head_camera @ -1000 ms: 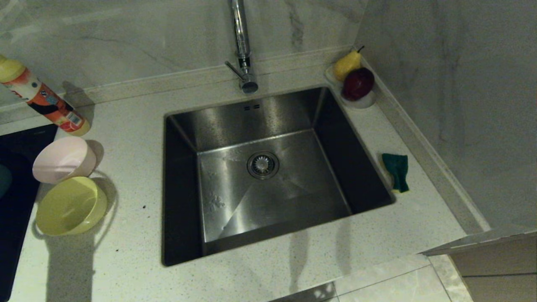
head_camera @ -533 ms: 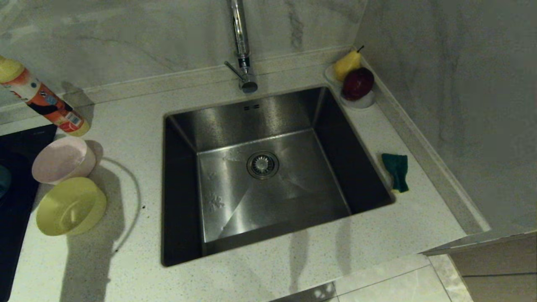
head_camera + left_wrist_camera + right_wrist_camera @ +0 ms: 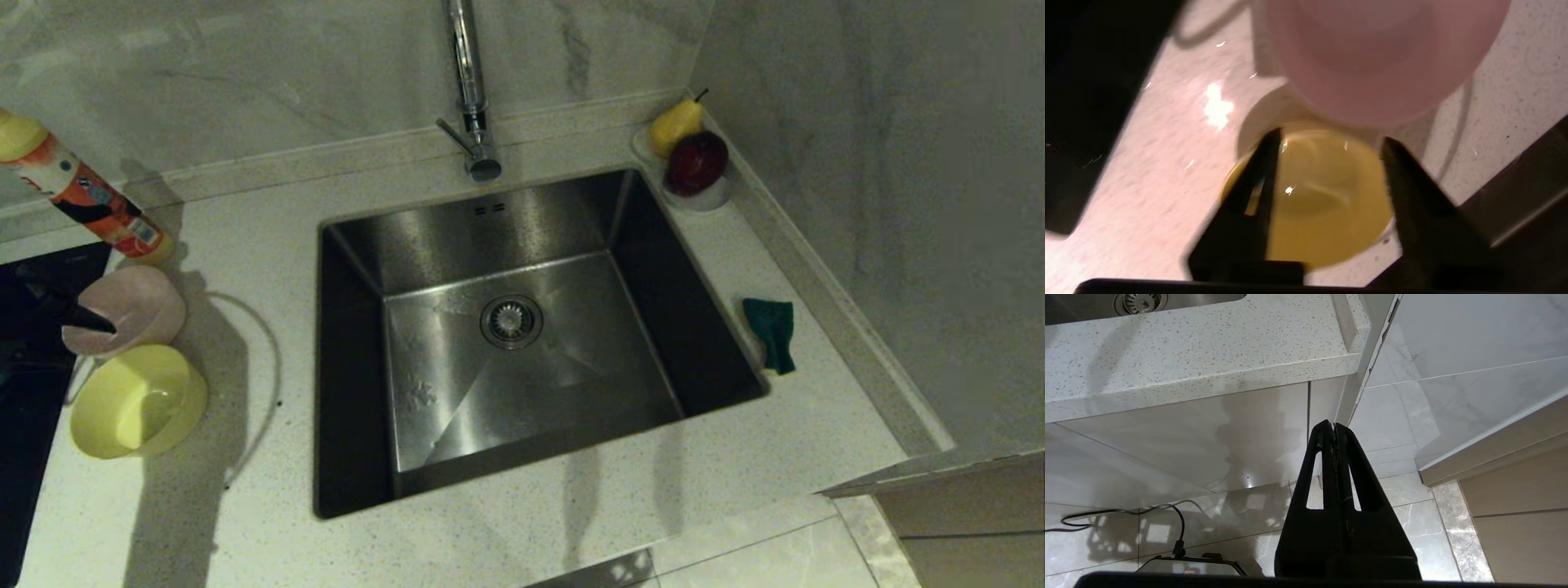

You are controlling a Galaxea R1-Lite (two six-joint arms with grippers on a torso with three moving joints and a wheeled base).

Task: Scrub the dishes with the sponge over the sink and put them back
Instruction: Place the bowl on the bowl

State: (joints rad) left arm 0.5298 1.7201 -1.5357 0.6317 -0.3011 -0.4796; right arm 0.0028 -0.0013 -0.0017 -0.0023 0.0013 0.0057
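left gripper point(image 3: 1331, 141): at the far left counter edge, above the bowls; jaws apart, nothing between them. From the head, only a dark fingertip shows, crossing the pink bowl's rim.
right gripper point(image 3: 1334, 426): parked above counter height, out past the front edge, fingers pressed together, empty.
pink bowl point(image 3: 124, 310): left of sink, upright, just behind the yellow bowl, touching or nearly touching it.
yellow bowl point(image 3: 139, 400): nearest the robot on the left counter, open side up; in the left wrist view it sits right between the fingers, below them.
blue bowl: not clearly visible; can't place it.
sponge point(image 3: 771, 333): on the counter right of the sink point(image 3: 506, 425), green face up, untouched, well apart from the bowls.
sink state: empty, drain clear, faucet point(image 3: 469, 90) off.
step: judged as the approach to the first bowl pick, probably yellow; nothing scrubbed.
how to do it well: drop one finger inside the wall and one outside, pinch the rim on the side away from the pink bowl so that one isn't knocked; close firmly since thin plastic slips; lift straight up before swinging to the sink.
risk: bottle point(image 3: 82, 196) stands just behind the bowls; keep the wrist clear of it.
right arm next: needs the sponge.
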